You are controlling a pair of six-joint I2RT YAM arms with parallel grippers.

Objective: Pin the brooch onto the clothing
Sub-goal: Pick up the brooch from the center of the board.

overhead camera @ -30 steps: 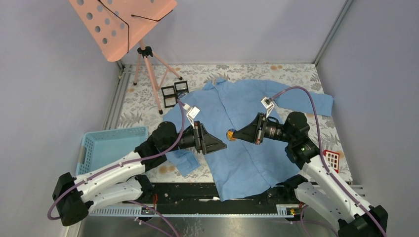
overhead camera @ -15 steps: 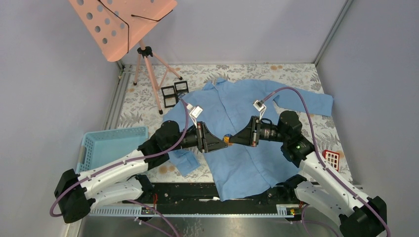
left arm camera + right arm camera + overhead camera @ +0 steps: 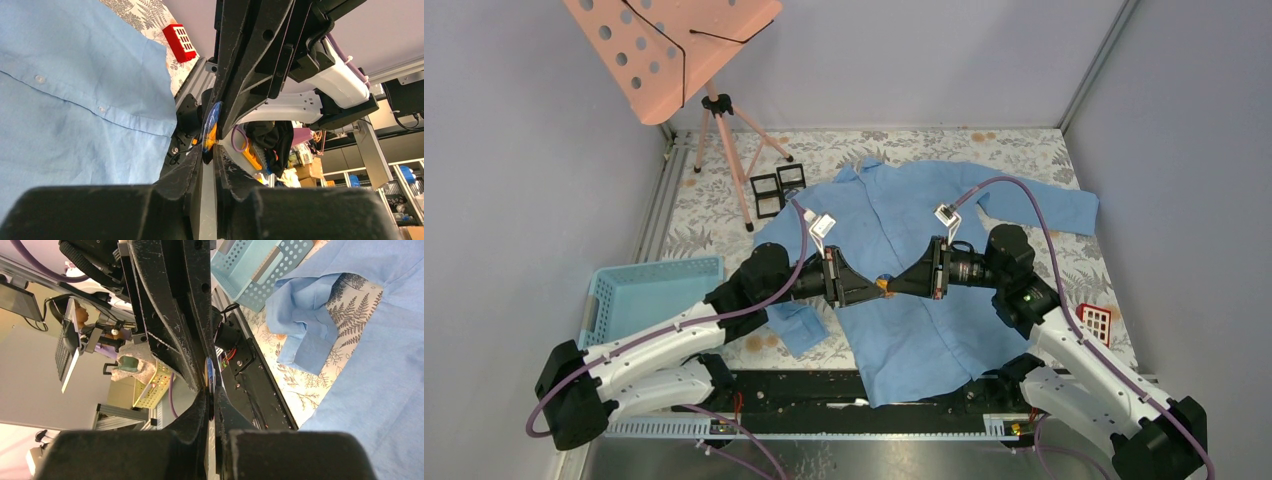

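The shirt (image 3: 924, 340) lies spread flat on the table (image 3: 714, 215), unmoved. Above its middle the two arms, apart a second ago, now reach in level, tip to tip. The right gripper (image 3: 891, 284) is clamped on the brooch (image 3: 883, 285). The left gripper (image 3: 874, 288) has narrowed around it, grip unclear.

**Top view:** fixed camera high above and behind the arm bases, tilted down over the whole table (image 3: 694, 235); distant.

**Left wrist view:** camera just behind the left claw (image 3: 209, 155), sighting along its fingers at very close range, facing the right claw (image 3: 210, 400) tip to tip.

**Right wrist view:** the mirror arrangement, facing the left claw.

Both wrist views share the brooch (image 3: 212, 120) at the claw tips and the shirt (image 3: 904, 330) beside them. The top view contains both.
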